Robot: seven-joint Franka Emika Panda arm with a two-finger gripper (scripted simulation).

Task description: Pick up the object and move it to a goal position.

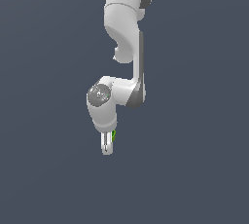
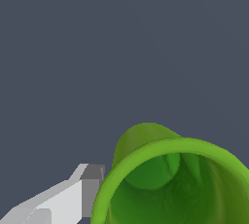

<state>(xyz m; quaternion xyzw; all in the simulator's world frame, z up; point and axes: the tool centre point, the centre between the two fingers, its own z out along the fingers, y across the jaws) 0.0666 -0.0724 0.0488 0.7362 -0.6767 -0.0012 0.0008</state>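
Below the bent white arm (image 1: 124, 47), the tool (image 1: 107, 145) pointed downward against a plain dark grey background. Its fingers (image 1: 105, 144) were clamped on the small green cup (image 1: 114, 135), of which only a sliver showed at their side. From the wrist view, the cup (image 2: 170, 179) loomed large, its hollow mouth open toward the camera, one grey-tipped finger (image 2: 73, 196) touching its rim.

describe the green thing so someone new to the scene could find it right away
Start at the white arm hanging against the plain dark backdrop in the exterior view and follow it down to the gripper at its lowest tip. The cup is the small green sliver at the fingers there. The wrist view shows it as a hollow bright green cylinder, the only coloured thing in sight.
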